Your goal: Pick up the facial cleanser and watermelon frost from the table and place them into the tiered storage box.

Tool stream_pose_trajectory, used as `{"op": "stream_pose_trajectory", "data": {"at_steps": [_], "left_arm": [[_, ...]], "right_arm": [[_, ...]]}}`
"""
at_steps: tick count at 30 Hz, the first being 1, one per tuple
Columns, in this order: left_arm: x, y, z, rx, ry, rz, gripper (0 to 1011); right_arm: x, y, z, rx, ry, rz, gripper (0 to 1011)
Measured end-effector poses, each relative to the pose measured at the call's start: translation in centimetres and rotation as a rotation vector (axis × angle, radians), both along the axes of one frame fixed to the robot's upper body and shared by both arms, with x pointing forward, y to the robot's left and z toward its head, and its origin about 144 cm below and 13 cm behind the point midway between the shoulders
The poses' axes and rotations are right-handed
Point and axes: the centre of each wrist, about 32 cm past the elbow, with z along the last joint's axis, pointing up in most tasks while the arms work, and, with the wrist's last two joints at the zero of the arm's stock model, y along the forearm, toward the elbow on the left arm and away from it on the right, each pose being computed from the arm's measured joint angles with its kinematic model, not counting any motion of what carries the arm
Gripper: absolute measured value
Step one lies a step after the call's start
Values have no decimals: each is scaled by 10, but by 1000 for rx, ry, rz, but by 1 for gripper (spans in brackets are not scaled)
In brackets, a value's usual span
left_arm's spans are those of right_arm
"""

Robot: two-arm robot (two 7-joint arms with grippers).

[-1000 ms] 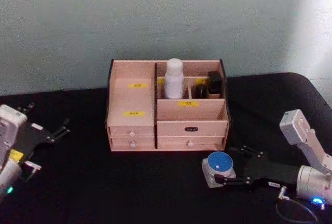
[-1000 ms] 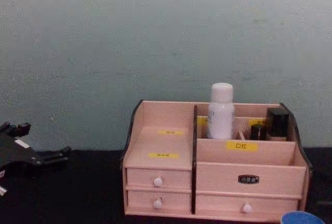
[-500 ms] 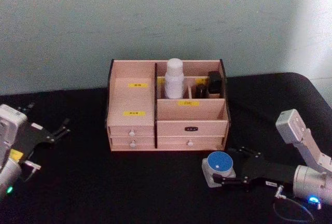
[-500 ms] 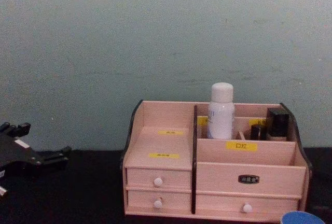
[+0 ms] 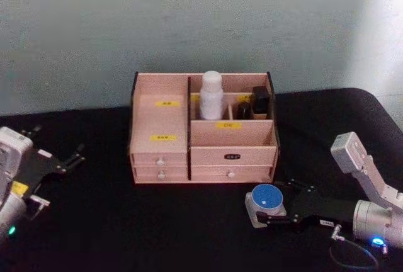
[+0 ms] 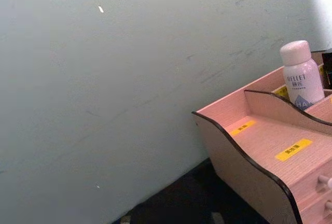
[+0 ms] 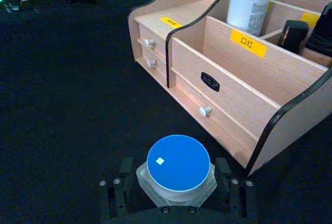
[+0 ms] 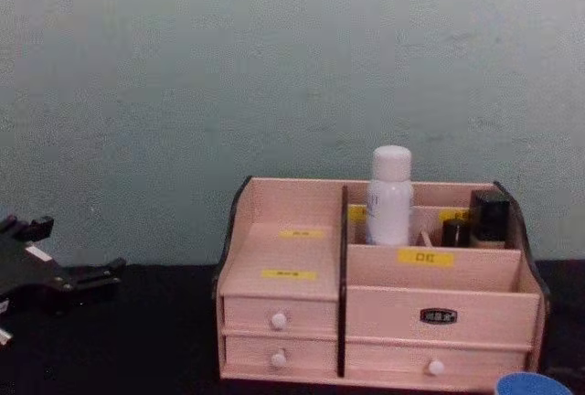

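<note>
The tiered storage box (image 5: pixel 233 132) stands at the middle of the black table, also seen in the chest view (image 8: pixel 439 299). A white bottle, the facial cleanser (image 5: pixel 211 96) (image 8: pixel 390 196) (image 6: pixel 301 76), stands upright in its back compartment. The watermelon frost (image 5: pixel 267 199), a small jar with a blue lid (image 7: pixel 178 164), sits on the table in front of the box's right corner. My right gripper (image 5: pixel 274 204) (image 7: pixel 174 175) is open low over the table, one finger on each side of the jar. My left gripper (image 5: pixel 75 154) (image 8: pixel 105 273) rests open at the far left, holding nothing.
Dark small containers (image 5: pixel 260 102) (image 8: pixel 489 217) fill the box's back right compartment beside the bottle. The box's front compartment (image 7: pixel 244 73) has nothing showing in it. A pale wall (image 5: pixel 189 20) runs close behind the box. A thin cable loop (image 5: pixel 352 256) lies by the right wrist.
My right arm has slid a little further toward the jar, so its fingers reach farther along the jar's sides. The jar, the bottle and the left arm have stayed put.
</note>
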Motion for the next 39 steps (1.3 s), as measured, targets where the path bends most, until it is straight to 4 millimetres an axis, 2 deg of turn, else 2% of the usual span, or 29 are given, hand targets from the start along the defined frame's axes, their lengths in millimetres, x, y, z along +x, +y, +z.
{"op": "stream_pose_trajectory", "data": {"at_steps": [39], "left_arm": [[0,0,0,0,0,0,1001]], "right_arm": [[3,0,1,0,14,-3,985]]}}
